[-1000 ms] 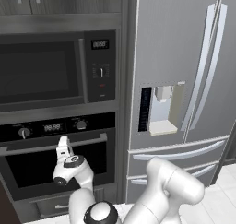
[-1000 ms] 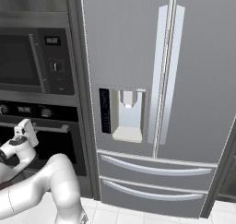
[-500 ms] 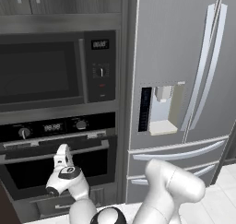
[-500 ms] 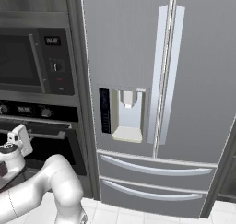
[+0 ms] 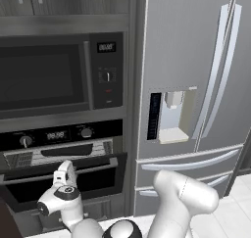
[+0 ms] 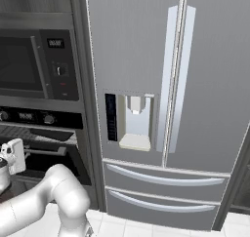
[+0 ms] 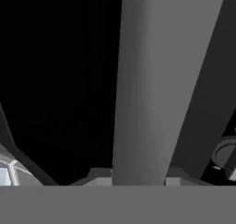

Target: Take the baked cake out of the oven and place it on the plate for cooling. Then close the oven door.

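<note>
Black and built into the dark cabinet column, the oven is sitting below the microwave, with its two round knobs and small digital display lying along the top panel. The oven door is standing partly dropped, tilting outward at the top so that a wire rack is showing in the gap above it. The silver bar handle is running across the upper edge of the door, and the gripper is meeting it near the middle, with the white arm rising from the lower edge of the left base view. In the hand view the handle is passing as a broad grey bar straight between the fingers, which are clenching on it. In the right base view the gripper is appearing at the far left edge, in front of the open oven. The stainless French-door refrigerator, with its water dispenser, is standing directly beside the oven column on the right.
</note>
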